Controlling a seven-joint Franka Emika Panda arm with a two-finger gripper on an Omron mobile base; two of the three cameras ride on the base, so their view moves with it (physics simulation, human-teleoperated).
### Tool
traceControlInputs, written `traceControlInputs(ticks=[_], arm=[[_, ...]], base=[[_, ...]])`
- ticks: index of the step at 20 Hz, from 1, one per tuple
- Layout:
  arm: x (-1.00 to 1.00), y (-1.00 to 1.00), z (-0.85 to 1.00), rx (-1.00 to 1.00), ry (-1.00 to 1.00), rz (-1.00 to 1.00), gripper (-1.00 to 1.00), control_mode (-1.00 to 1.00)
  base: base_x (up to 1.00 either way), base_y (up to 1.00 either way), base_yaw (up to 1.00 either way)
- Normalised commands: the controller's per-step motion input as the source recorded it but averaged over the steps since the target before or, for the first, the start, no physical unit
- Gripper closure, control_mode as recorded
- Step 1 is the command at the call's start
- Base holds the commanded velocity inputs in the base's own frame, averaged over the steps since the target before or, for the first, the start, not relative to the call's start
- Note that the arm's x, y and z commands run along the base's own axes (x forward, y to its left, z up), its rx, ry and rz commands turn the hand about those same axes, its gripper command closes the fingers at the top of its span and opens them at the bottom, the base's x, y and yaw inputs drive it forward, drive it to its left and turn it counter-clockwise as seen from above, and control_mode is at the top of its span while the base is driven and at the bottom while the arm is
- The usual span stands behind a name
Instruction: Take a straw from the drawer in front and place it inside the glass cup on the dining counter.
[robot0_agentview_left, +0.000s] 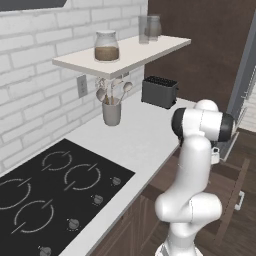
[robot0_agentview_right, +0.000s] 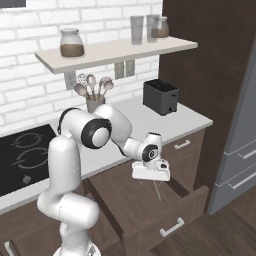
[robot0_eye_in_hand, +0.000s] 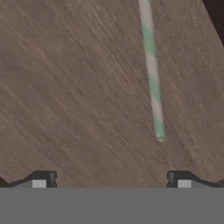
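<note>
The dark brown drawer (robot0_agentview_right: 135, 207) stands pulled out below the white worktop. A thin pale whitish-green straw (robot0_eye_in_hand: 152, 74) lies flat on its wooden floor, and it shows as a fine line (robot0_agentview_right: 157, 190) just under the hand. My gripper (robot0_agentview_right: 151, 180) hangs over the drawer and points down into it. It is open (robot0_eye_in_hand: 111, 181), its two dark fingertips (robot0_eye_in_hand: 43, 179) wide apart above bare wood. The straw's near end lies a little ahead of the right fingertip, untouched. The glass cup and the dining counter are out of view.
On the worktop (robot0_agentview_right: 185, 122) behind the drawer stand a black toaster (robot0_agentview_right: 161, 96) and a grey utensil holder (robot0_agentview_right: 95, 103). A black hob (robot0_agentview_right: 22, 155) lies to the left. A wall shelf (robot0_agentview_right: 115, 50) carries jars and glasses. Grey appliance drawers (robot0_agentview_right: 240, 160) close off the right.
</note>
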Motion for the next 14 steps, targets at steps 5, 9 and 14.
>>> traceControlInputs(ticks=[5, 9, 14], arm=[[0.13, -0.01, -0.07, 0.00, 0.00, 0.00, -1.00, -1.00], [0.13, -0.08, -0.11, 0.00, 0.00, 0.00, -1.00, -1.00], [0.10, -0.09, -0.14, 0.00, 0.00, 0.00, -1.00, -1.00]], base=[[0.00, 0.00, 0.00], [0.00, 0.00, 0.00], [0.00, 0.00, 0.00]])
